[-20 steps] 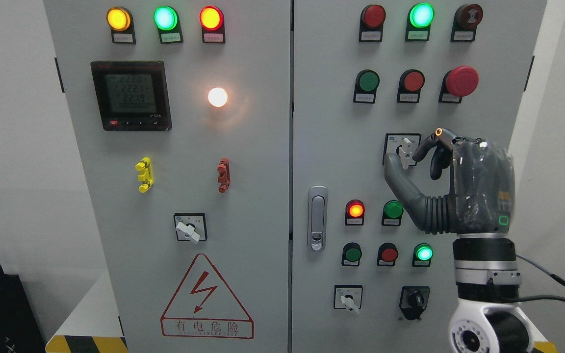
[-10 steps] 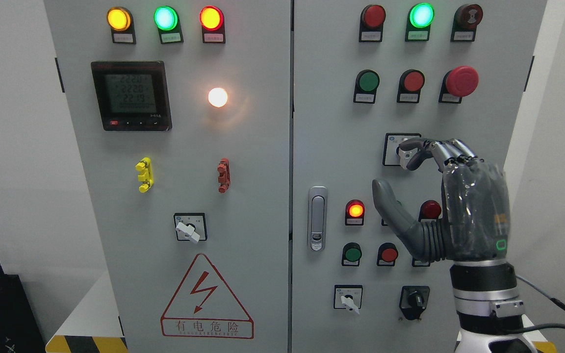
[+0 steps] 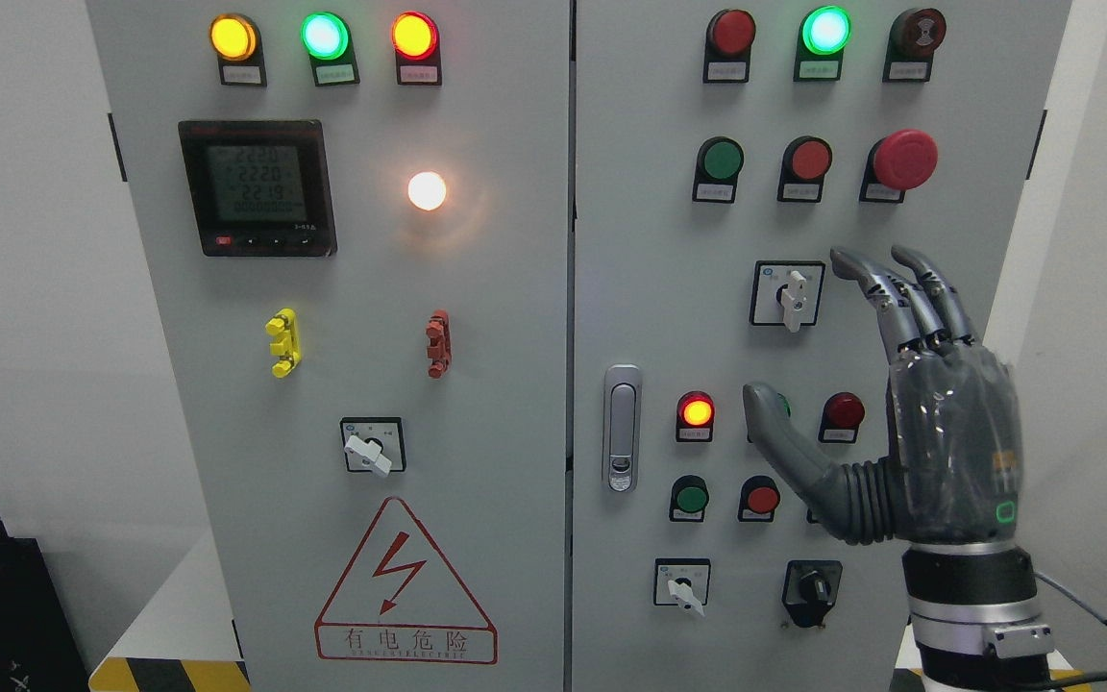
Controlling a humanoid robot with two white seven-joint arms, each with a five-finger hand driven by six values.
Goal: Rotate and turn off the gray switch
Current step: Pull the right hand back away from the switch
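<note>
The gray rotary switch (image 3: 792, 296) sits on a black-framed plate on the right cabinet door, its white-gray handle pointing straight down. My right hand (image 3: 909, 404) is just to the right of and below it, fingers extended upward and spread, thumb out to the left over a green button. It holds nothing and does not touch the switch. My left arm is out of view.
Other rotary switches are on the left door (image 3: 371, 450) and the lower right door (image 3: 683, 586), with a black knob (image 3: 811, 586) beside the latter. A red mushroom button (image 3: 904, 159), lit lamps and a door latch (image 3: 622, 428) also show.
My right hand let go of the gray switch, dropped down and opened its fingers. The switch handle now points straight down. The lamp right of the thumb stayed dark red.
</note>
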